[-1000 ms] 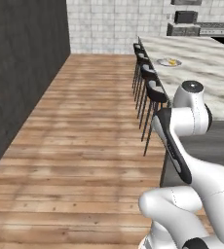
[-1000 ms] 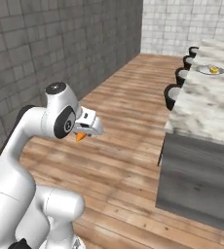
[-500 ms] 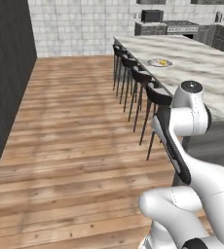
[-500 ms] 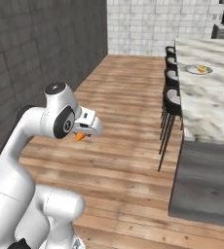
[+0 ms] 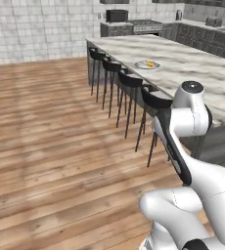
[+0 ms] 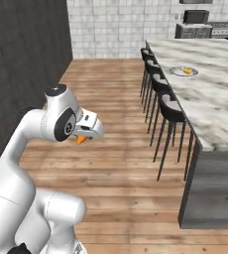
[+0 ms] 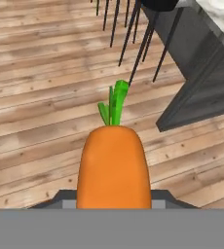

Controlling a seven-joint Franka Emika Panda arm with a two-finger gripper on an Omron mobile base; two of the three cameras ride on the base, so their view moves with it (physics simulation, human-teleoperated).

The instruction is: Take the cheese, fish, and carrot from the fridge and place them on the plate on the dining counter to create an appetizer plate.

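The carrot (image 7: 115, 168) is held between the jaws of the gripper (image 6: 82, 136), which are closed narrowly on it; in the hand view its long axis runs straight up the frame, green top pointing away. The plate (image 6: 184, 72) is seen at the upper right of the right base view, on the dining counter (image 6: 212, 99), well apart from the gripper and already carrying something yellow. The stools (image 6: 169, 111) are lined up between floor and counter. The carrot is judged to need carrying forward and to the right.
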